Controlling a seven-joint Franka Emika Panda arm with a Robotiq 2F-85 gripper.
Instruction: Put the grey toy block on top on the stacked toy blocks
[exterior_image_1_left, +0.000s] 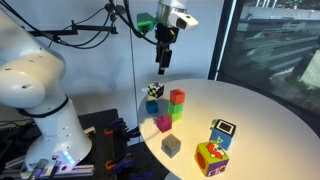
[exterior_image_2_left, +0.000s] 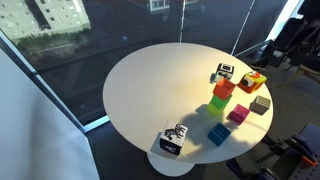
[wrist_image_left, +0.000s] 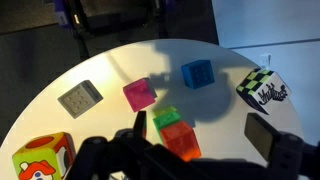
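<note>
On the round white table (exterior_image_1_left: 250, 110) the grey toy block (exterior_image_1_left: 171, 146) sits near the edge, a magenta cube (exterior_image_1_left: 163, 123) between it and the stacked toy blocks (exterior_image_1_left: 177, 104), the gripper (exterior_image_1_left: 162, 67) hanging above.

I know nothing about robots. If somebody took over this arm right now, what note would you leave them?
Gripper: open, empty, high above the table.
Grey toy block: lying on the table near its edge, apart from the stack.
Stacked toy blocks: red on green, upright, magenta cube close by.
Done: nothing yet; the grey block is not grasped.
Left: lower onto the grey block, grip it, lift it, and set it on the red cube.
</note>
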